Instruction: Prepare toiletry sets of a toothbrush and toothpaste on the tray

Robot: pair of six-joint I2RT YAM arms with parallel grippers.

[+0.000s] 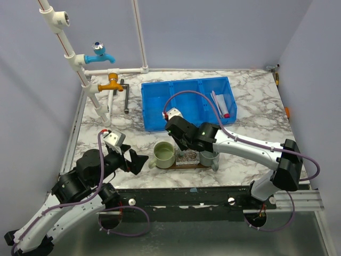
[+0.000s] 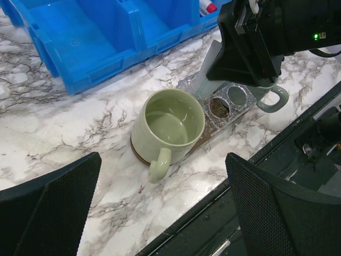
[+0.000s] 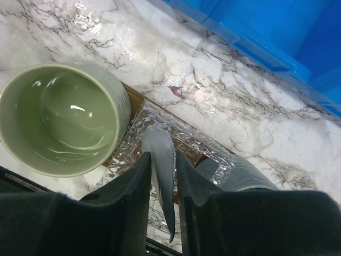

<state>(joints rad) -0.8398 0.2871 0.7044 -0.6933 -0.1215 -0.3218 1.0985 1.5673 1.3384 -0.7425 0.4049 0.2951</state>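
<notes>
**A:** From above, where is the work?

**B:** At the middle of the near edge of the white marbled desk (image 1: 256, 106). The flat dark-brown wooden tray (image 1: 184, 166) carries a pale-green ceramic mug (image 1: 164, 154) and a grey mug (image 1: 209, 158). The right pincer (image 1: 186, 149) hangs between them. The blue three-compartment plastic bin (image 1: 160, 101) sits toward the far edge.

**A:** And the left wrist view?

**B:** The left pincer (image 1: 139, 161) is spread wide and grasps nothing. I'd judge it is parked clear of the tray. A clear embossed holder with round holes (image 2: 224, 104) lies between the mugs.

**A:** Right wrist?

**B:** That pincer is opening around a flat whitish-grey tube (image 3: 160, 160), tip down in the holder. It is probably already standing in the holder, being released.
</notes>
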